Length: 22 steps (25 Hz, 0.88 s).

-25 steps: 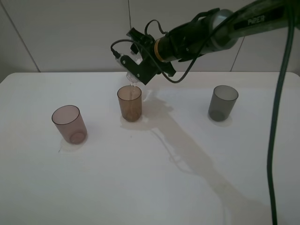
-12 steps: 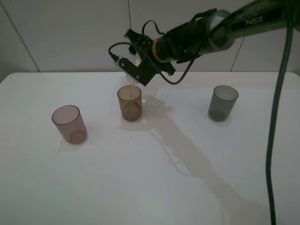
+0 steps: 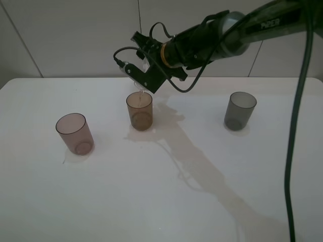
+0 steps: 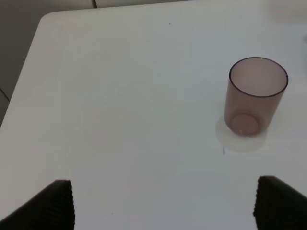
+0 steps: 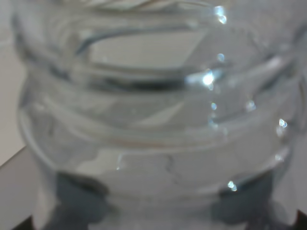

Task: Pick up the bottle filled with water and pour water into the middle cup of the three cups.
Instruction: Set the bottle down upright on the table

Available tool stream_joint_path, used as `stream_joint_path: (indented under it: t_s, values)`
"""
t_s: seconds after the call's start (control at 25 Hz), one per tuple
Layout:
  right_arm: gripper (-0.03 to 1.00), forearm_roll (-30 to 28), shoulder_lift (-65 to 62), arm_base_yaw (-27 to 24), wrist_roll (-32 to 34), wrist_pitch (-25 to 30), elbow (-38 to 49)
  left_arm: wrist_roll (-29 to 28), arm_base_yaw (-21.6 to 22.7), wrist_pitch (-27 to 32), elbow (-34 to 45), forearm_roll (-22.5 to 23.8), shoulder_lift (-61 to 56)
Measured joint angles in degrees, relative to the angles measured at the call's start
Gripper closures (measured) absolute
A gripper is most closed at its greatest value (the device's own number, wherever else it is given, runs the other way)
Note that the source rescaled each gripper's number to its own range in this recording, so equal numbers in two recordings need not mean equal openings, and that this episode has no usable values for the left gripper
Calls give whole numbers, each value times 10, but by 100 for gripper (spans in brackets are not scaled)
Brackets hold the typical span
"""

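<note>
Exterior high view, right gripper (image 3: 144, 80) clamped on tilted bottle (image 5: 153, 120) above middle cup (image 3: 140, 112), left gripper (image 4: 163, 206) apart

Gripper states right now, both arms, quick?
Left gripper: open, holding nothing.
Right gripper: shut on the bottle, tipped over the middle cup.

The only legible marking is the word "PiPER" (image 3: 271, 22), in pale capitals on the dark upper link of the right arm (image 3: 237, 35); it sits at about 1 o'clock in the exterior high view, and at about 2 o'clock from the middle cup (image 3: 139, 112). The letters run along the link, rising slightly toward 3 o'clock; they are small and a little soft.
</note>
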Motion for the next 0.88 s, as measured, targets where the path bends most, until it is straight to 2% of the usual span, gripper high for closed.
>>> stream_joint_path:
  t_s: [0.88]
  values:
    - [95,0,-1,35,0,77,0,0,0,0,0,0,0]
